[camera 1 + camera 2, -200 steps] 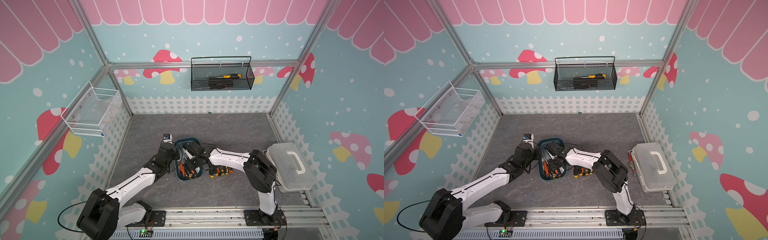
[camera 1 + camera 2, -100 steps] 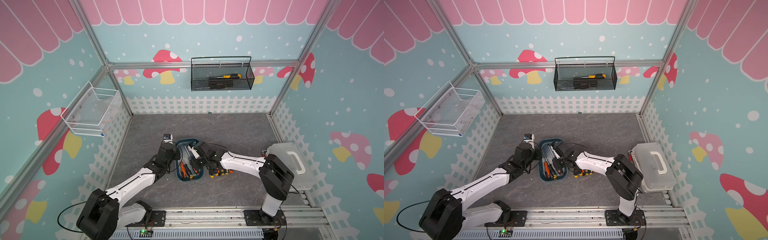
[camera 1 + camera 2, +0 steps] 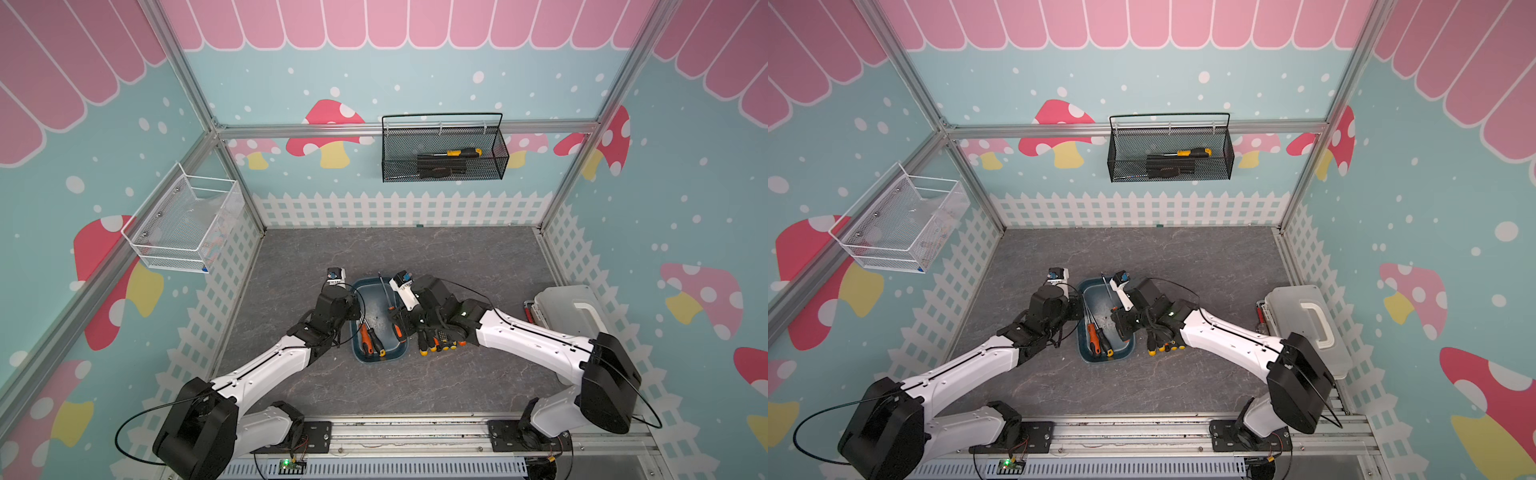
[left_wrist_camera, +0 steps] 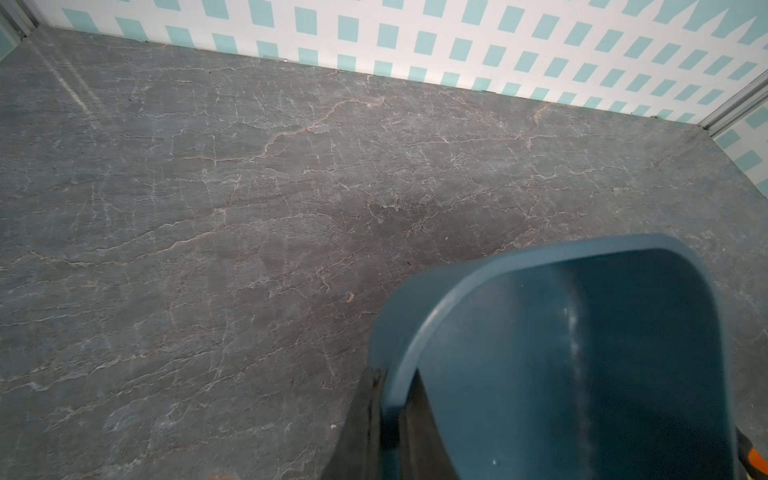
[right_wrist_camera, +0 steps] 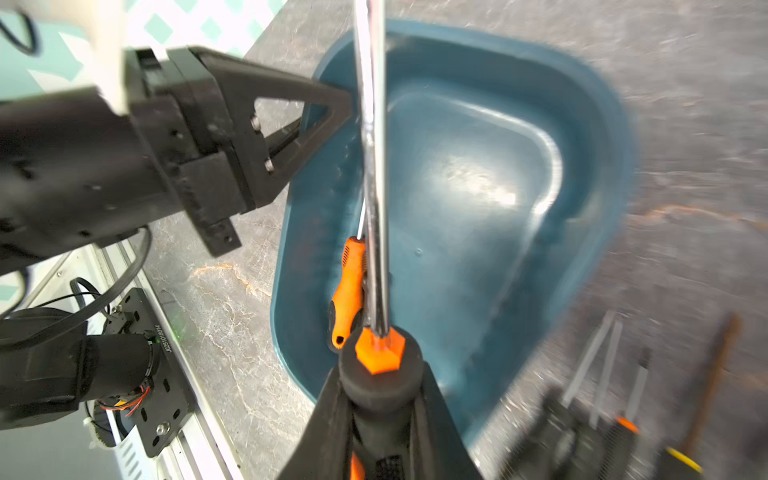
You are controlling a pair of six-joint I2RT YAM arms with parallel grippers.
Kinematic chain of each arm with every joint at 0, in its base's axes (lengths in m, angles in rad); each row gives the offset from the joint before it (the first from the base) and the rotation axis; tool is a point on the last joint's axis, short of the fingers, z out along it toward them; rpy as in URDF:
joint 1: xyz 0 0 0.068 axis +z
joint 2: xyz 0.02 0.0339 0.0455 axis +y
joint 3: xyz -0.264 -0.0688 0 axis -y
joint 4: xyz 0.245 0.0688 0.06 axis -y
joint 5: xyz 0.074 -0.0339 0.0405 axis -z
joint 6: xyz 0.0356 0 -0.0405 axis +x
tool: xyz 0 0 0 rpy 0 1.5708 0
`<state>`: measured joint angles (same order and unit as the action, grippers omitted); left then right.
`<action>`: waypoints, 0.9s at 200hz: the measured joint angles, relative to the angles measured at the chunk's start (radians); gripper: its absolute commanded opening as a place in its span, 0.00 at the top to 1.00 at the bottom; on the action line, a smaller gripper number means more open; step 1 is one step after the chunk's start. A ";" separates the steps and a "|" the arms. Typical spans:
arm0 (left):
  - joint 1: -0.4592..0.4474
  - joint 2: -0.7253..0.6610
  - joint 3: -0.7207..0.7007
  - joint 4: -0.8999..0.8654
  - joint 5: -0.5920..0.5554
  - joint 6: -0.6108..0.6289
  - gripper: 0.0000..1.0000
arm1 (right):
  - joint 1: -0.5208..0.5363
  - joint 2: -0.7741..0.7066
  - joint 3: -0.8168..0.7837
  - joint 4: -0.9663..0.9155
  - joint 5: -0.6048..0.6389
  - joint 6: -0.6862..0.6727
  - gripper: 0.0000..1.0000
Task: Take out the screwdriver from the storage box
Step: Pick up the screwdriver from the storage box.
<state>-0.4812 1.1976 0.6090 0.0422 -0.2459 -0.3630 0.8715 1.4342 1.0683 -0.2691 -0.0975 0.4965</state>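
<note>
Right gripper (image 5: 380,399) is clamped on the black-and-orange handle of the screwdriver (image 5: 376,187), whose steel shaft slants out over the storage box (image 3: 372,303) toward its far rim. Across the way, the left gripper (image 4: 390,428) pinches the box's rim on its own side, one finger inside the wall and one outside. Two other screwdrivers (image 3: 370,340) lie on the box floor, and a row of tools (image 3: 440,338) sits on the table (image 3: 415,382) just beside it.

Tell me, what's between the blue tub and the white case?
A row of screwdrivers on the table beside the tub, with the right arm above, shown in both top views.
</note>
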 measured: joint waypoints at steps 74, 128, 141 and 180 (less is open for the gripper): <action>0.000 0.000 0.000 0.000 0.004 0.000 1.00 | -0.270 -0.187 -0.183 -0.176 0.022 -0.049 1.00; 0.001 0.007 0.000 0.001 0.008 0.000 1.00 | -0.396 -0.182 -0.194 -0.253 0.023 -0.093 1.00; 0.002 0.010 0.000 0.001 0.008 0.000 1.00 | -0.412 -0.172 -0.195 -0.259 0.023 -0.101 1.00; 0.002 0.011 0.000 0.005 0.015 0.000 1.00 | -0.450 -0.140 -0.219 -0.259 0.034 -0.115 1.00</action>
<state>-0.4789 1.2083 0.6090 0.0467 -0.2310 -0.3630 0.4217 1.2945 0.8497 -0.5285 -0.0631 0.3813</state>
